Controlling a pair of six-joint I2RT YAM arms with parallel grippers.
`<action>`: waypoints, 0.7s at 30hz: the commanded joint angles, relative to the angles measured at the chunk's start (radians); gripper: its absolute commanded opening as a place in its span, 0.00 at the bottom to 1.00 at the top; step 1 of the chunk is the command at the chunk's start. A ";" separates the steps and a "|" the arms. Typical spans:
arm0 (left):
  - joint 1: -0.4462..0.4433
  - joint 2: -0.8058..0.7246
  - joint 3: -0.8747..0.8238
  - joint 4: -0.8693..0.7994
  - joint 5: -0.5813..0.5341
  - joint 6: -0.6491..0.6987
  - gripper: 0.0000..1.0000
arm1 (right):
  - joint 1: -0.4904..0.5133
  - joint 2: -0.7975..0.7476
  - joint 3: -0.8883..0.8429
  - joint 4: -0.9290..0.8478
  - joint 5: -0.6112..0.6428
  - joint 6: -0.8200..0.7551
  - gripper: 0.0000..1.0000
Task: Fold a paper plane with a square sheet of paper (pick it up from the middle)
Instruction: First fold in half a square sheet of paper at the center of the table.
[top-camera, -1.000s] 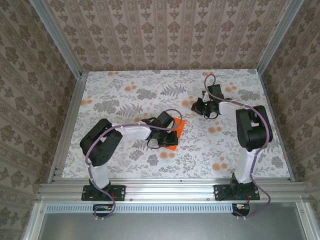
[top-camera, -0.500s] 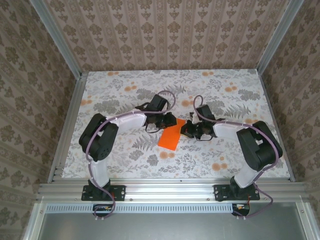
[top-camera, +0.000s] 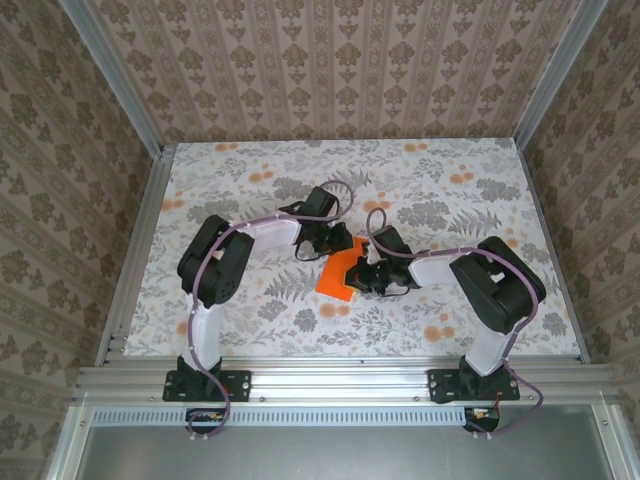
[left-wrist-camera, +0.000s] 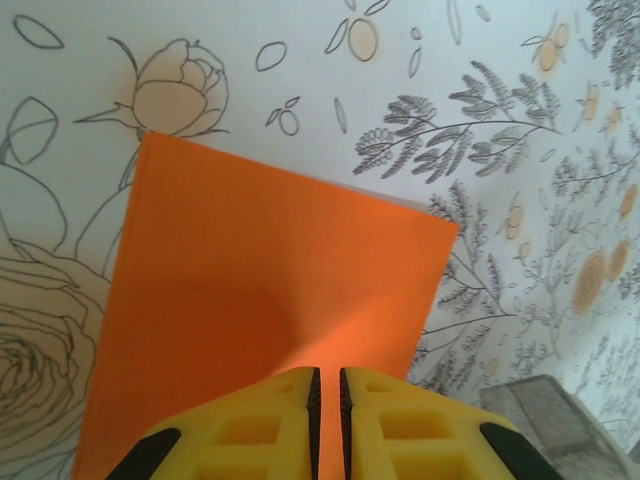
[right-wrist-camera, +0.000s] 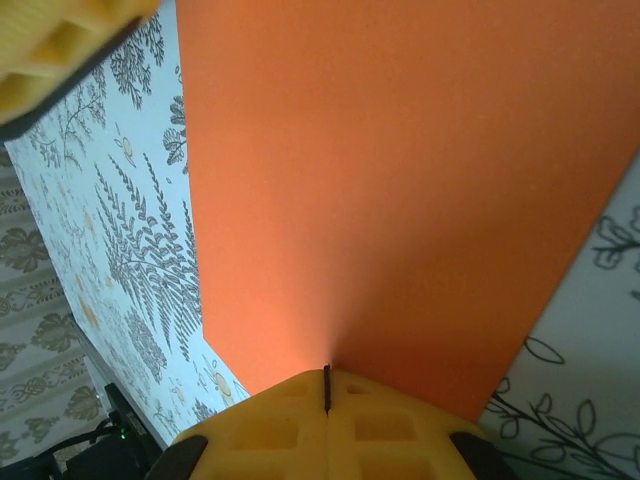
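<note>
The right arm has drawn inward, the left toward the back; the right gripper now overlaps the square sheet of paper — thin, matte, bright orange, crisp-edged, lying mid-table on printed flowers. Wrist views add what overhead hides: its ribbed yellow fingers are pressed together, pinching the sheet, and the left gripper is open above it — slit-narrow.

No writing, label, brand or number is legible on the orange square sheet of paper or the floral tablecloth.
</note>
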 joint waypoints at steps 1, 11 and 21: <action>0.002 0.034 0.034 -0.090 -0.036 0.044 0.15 | 0.010 0.027 -0.036 0.017 0.018 0.017 0.04; -0.003 0.079 0.027 -0.155 -0.097 0.037 0.11 | 0.034 -0.031 -0.105 -0.052 -0.025 -0.025 0.04; -0.004 0.089 0.009 -0.140 -0.098 0.028 0.10 | 0.069 -0.120 -0.186 -0.117 0.008 -0.024 0.04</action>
